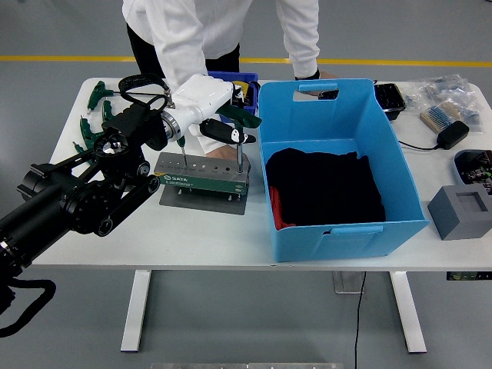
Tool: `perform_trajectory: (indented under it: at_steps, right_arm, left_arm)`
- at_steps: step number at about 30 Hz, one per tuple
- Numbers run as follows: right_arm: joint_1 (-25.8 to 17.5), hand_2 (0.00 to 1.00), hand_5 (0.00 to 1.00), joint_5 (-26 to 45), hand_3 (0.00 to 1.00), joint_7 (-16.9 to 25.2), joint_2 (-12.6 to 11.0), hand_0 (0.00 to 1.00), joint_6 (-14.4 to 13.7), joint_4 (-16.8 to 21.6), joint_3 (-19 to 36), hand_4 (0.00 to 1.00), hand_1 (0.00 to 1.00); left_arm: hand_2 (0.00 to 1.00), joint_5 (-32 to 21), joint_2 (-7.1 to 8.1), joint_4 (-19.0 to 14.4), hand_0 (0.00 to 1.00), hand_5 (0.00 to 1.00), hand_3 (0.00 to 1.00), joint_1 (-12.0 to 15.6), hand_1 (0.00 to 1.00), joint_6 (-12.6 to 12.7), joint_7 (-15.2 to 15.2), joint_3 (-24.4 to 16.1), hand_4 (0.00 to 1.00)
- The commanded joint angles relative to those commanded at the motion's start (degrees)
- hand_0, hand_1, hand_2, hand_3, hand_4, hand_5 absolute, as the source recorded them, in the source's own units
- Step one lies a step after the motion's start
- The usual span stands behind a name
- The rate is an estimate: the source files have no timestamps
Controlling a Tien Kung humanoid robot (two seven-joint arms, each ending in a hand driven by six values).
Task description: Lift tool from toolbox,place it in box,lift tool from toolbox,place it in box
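Left hand on a tool standing in the green rack, blue bin just to its right.

The robot's white five-fingered left hand (209, 104) reaches over the green metal tool rack (202, 176), fingers curled around the green T-handled tool (239, 127), whose shaft stands upright in the rack's right end. The tool must rise straight up along that axis. The big blue plastic box (338, 165) sits immediately right. No right hand shows.

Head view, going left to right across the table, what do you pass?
Green-handled tools → green tool holder → blue box → grey foam block.
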Motion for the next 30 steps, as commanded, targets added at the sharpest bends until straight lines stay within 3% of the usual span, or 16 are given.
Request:
perform_trajectory:
  at_steps: [5,6,11,12,23,24,29,30]
  right_arm:
    - [0.24,0.698,0.709,0.09,0.584,0.03,-0.01,0.638,0.00,0.00,-0.39,0.849,0.617]
    - [0.29,0.698,0.709,0.16,0.583,0.05,-0.02,0.637,0.01,0.00,-0.51,0.848,0.617]
    - [0.41,0.698,0.709,0.43,0.583,0.13,-0.01,0.637,0.02,0.00,-0.96,0.848,0.617]
    - [0.44,0.698,0.707,0.62,0.582,0.18,-0.03,0.638,0.03,0.00,-1.16,0.846,0.618]
    - [0.64,0.698,0.707,0.87,0.582,0.25,-0.15,0.638,0.06,0.00,-1.76,0.845,0.617]
    - [0.65,0.698,0.705,0.93,0.582,0.25,-0.16,0.637,0.07,0.00,-1.82,0.844,0.616]
    - [0.75,0.698,0.705,0.93,0.582,0.26,-0.18,0.637,0.08,0.00,-1.97,0.844,0.616]
    - [0.76,0.698,0.705,0.95,0.582,0.25,-0.18,0.638,0.07,0.00,-2.01,0.844,0.616]
  left_arm:
    - [0.398,-0.65,-0.30,1.72,0.495,0.717,0.536,-0.14,0.428,0.53,-0.12,0.52,0.998]
    - [0.338,-0.74,-0.36,1.93,0.429,0.726,0.486,-0.16,0.351,0.56,-0.11,0.59,0.998]
    - [0.338,-1.23,-0.77,2.56,0.429,0.726,0.486,-0.35,0.351,0.42,-0.14,1.03,0.998]
    - [0.266,-1.31,-0.85,2.54,0.374,0.732,0.426,-0.43,0.259,0.37,-0.13,1.11,0.998]
    - [0.230,-1.43,-1.57,2.84,0.349,0.738,0.394,-1.61,0.215,-0.19,0.21,2.12,0.998]
    - [0.197,-1.43,-1.58,2.90,0.322,0.739,0.341,-1.64,0.168,-0.21,0.22,2.19,0.998]
    - [0.197,-1.41,-1.75,3.53,0.322,0.739,0.341,-1.84,0.168,-0.54,0.45,2.60,0.998]
    - [0.179,-1.43,-1.79,3.68,0.299,0.742,0.302,-1.89,0.144,-0.65,0.53,2.74,0.998]
